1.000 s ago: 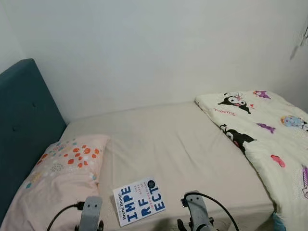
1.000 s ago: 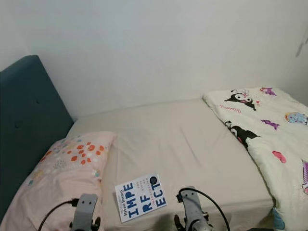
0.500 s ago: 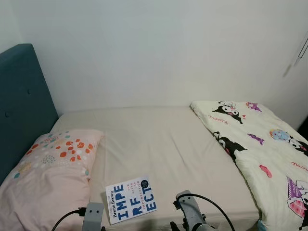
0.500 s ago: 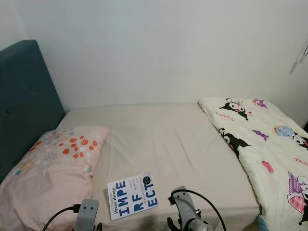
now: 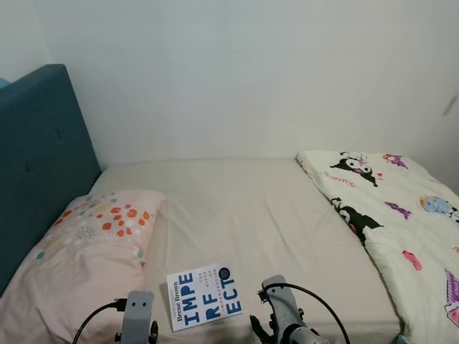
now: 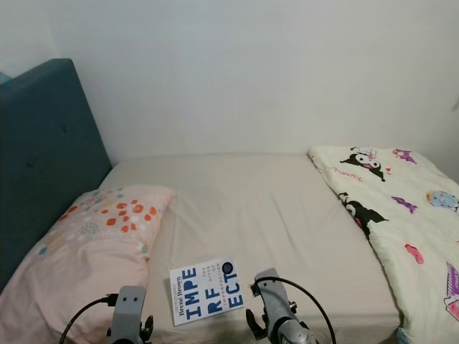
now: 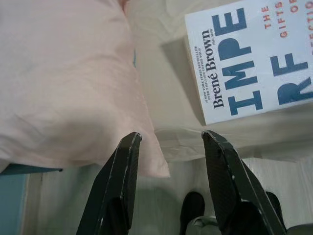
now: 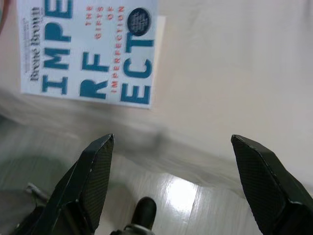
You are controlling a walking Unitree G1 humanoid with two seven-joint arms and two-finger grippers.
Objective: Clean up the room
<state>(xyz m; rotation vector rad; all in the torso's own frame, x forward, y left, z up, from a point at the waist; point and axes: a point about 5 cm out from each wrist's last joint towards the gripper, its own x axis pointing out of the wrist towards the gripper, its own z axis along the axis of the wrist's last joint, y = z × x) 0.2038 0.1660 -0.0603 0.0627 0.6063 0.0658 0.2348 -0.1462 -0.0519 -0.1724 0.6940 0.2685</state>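
Since half a second ago the head camera has swung slightly, so the whole bed (image 5: 272, 215) sits differently in frame; the book (image 5: 204, 306) itself lies where it did, flat at the bed's near edge, just beside the pillow (image 5: 86, 265). Both grippers hang short of that edge, the left gripper (image 7: 168, 147) with fingers moderately spread, the right gripper (image 8: 171, 161) spread wide. To lift the book well, one should probably slide a finger under its near side. Count: one book, one pillow, one quilt (image 5: 401, 222).
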